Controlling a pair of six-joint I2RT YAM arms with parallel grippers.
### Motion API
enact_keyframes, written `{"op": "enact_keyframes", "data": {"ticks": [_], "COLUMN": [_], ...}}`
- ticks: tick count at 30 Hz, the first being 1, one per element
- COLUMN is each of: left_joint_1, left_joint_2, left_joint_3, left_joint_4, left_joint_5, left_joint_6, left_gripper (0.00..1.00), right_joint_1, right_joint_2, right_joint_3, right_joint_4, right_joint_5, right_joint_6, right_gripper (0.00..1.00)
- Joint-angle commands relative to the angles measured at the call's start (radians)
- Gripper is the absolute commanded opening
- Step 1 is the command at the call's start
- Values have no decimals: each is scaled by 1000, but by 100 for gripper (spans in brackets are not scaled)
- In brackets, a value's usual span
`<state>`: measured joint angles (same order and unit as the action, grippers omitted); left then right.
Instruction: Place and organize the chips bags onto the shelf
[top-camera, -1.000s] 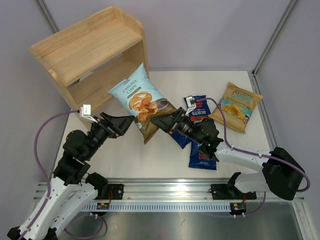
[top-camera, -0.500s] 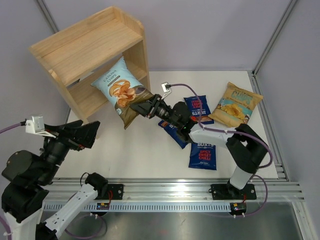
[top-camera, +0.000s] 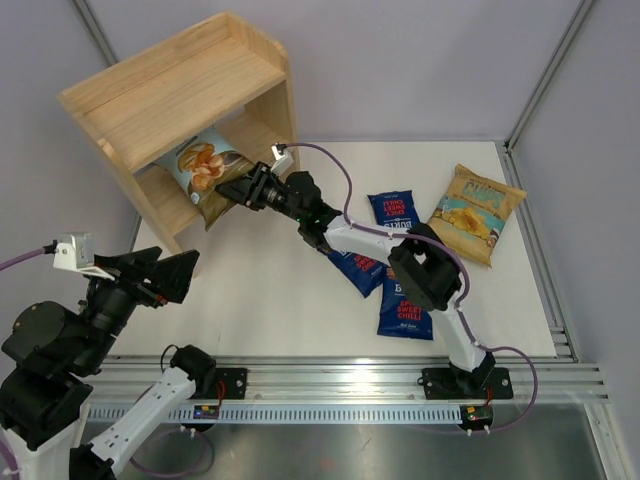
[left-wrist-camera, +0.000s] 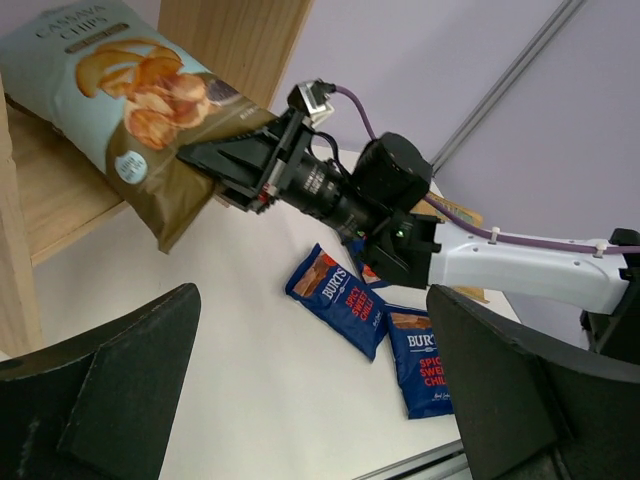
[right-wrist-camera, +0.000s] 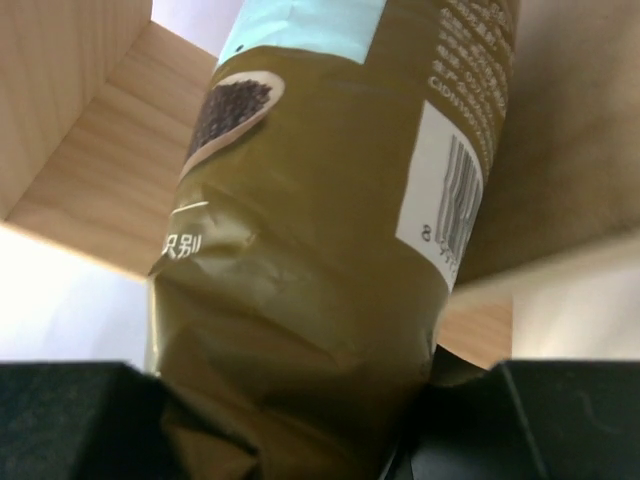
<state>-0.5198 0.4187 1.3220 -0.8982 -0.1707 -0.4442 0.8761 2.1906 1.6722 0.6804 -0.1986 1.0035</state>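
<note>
My right gripper (top-camera: 238, 188) is partly closed and has the Cassava Chips bag (top-camera: 200, 163) pinched by its crumpled olive bottom end. The right wrist view shows that end bunched between the two fingers (right-wrist-camera: 70, 420). The arm is stretched far across the tabletop (top-camera: 270, 300) toward its far left corner, where the shelf (top-camera: 180, 85) stands. I judge the tail grip is deliberate: it lets the bag go in ahead of the gripper, so the fingers stay outside the opening.

The bag is part way into the lower tier. Its long axis runs from the gripper inward and to the left, with the pale blue top end leading toward the back of the shelf. The printed face is turned up and the olive end hangs out past the front edge. It tilts, top end higher. I cannot tell whether it rests on the lower board yet.

My left gripper (top-camera: 165, 272) hangs over the near left corner with its jaws spread wide and nothing between them. It sits well apart from the shelf, which I read as keeping out of the way.

Three Burts bags lie flat right of the tabletop's middle: one (top-camera: 397, 212) farther back, one (top-camera: 360, 270) under the right arm, and one (top-camera: 403, 310) nearer the front edge. The tan Chips bag (top-camera: 475, 212) lies by the right edge.
</note>
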Motion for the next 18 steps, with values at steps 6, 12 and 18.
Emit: {"op": "enact_keyframes", "data": {"ticks": [6,12,18], "left_joint_1": [-3,-3,-3], "left_joint_2": [8,2,-3], "left_joint_3": [5,5,-3], "left_joint_4": [27,25,22], "left_joint_5": [37,40,43], "left_joint_6": [-7,-10,-13], "left_gripper": [99,99,99], "right_joint_1": [80,113,130], "right_joint_2": [213,294,298], "right_joint_3": [428,567,575], "right_joint_4": [-267,-341,-372], "right_joint_5": [37,53,51], "right_joint_6": [1,30,38], "right_gripper": [14,14,23]}}
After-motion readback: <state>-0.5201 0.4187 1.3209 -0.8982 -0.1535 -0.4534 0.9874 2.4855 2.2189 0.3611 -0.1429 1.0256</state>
